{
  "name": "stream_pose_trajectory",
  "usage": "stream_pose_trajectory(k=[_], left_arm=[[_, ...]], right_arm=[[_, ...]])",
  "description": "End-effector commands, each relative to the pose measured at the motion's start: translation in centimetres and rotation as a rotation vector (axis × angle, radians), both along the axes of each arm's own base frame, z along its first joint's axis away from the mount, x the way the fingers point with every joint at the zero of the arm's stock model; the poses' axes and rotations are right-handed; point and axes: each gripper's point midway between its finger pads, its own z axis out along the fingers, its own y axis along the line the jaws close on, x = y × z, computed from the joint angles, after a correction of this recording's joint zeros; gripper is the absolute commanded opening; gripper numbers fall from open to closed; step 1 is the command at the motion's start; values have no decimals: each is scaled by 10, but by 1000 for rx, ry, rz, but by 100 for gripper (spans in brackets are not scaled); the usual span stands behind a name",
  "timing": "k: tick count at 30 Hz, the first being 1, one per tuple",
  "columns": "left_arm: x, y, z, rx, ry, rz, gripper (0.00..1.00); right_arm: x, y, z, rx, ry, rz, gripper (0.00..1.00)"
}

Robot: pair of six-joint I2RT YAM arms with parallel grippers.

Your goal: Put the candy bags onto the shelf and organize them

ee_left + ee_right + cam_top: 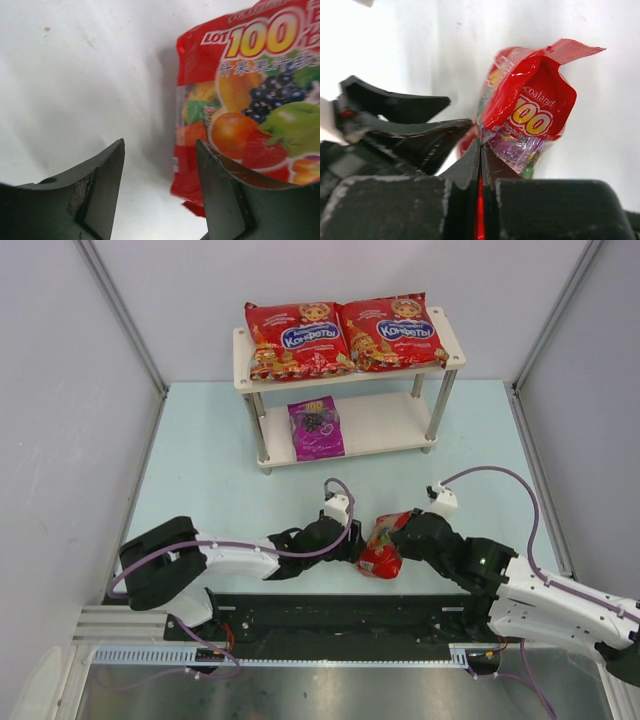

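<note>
The small red bag (381, 548) is found at the near side of the table (200, 480), between the two grippers and well apart from the shelf (452, 348). Its edge is pinched by the right gripper (480, 150), whose fingers are pressed together on a strip of red film. The left gripper (160, 145) is spread wide, with the bag just beside one finger and nothing clamped.

The bag is judged light, soft and slippery. It is glossy film over loose sweets, so sagging and swinging from an edge grip are to be expected. A hold across the flat sealed edge is judged safest, since the contents could be crushed by a hard squeeze on the body.

The top board (240, 340) is filled by two large red bags (297, 338) laid side by side. The purple bag (316, 428) is laid on the left part of the lower board (395, 422), with bare wood beside it. That gap is overhung by the top board and flanked by corner posts (441, 405), so a low entry from the front is judged necessary. The purple bag could be nudged.
</note>
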Motion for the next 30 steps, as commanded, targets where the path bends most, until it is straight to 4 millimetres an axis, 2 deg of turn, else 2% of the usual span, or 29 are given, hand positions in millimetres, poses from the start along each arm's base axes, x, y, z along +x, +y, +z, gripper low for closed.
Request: stream_pose_trajectory(k=[1, 4, 6, 7, 8, 14, 15, 17, 18, 19, 21, 23, 24, 26, 27, 28, 29, 30], left_arm=[[1, 15, -2, 24, 12, 71, 63], [1, 24, 0, 41, 18, 105, 63], [2, 33, 1, 59, 21, 140, 63], [2, 35, 0, 66, 22, 141, 63], [3, 37, 0, 68, 21, 149, 63], [0, 40, -4, 75, 36, 158, 62], [2, 51, -8, 114, 35, 191, 62], [4, 68, -5, 124, 63, 304, 53], [-1, 95, -15, 224, 83, 360, 51], [3, 107, -1, 193, 69, 444, 49], [0, 130, 5, 218, 64, 504, 49], [0, 142, 27, 145, 43, 550, 49], [-2, 149, 31, 148, 39, 556, 49], [-2, 156, 49, 82, 21, 577, 49], [-4, 162, 52, 86, 17, 584, 49], [-5, 165, 55, 68, 17, 591, 50], [-5, 170, 61, 53, 9, 603, 50], [-5, 172, 63, 48, 5, 609, 50]], right_arm=[[21, 40, 57, 106, -148, 82, 0], [25, 54, 60, 108, -156, 116, 0], [26, 65, 51, 89, -139, 149, 0], [28, 71, 54, 103, -146, 159, 0], [28, 77, 46, 84, -128, 175, 0], [31, 101, 37, 105, -113, 217, 0], [32, 104, 35, 100, -109, 219, 0], [33, 106, 34, 101, -112, 220, 0], [33, 107, 32, 97, -110, 222, 0], [34, 109, 31, 98, -114, 224, 0], [34, 113, 29, 99, -109, 234, 0], [34, 122, 25, 107, -106, 256, 1], [35, 125, 24, 109, -105, 262, 2], [35, 137, 20, 112, -104, 295, 14], [37, 144, 24, 121, -114, 309, 25], [36, 152, 28, 133, -125, 330, 40], [36, 158, 19, 107, -113, 359, 45], [34, 163, 21, 102, -117, 379, 47]])
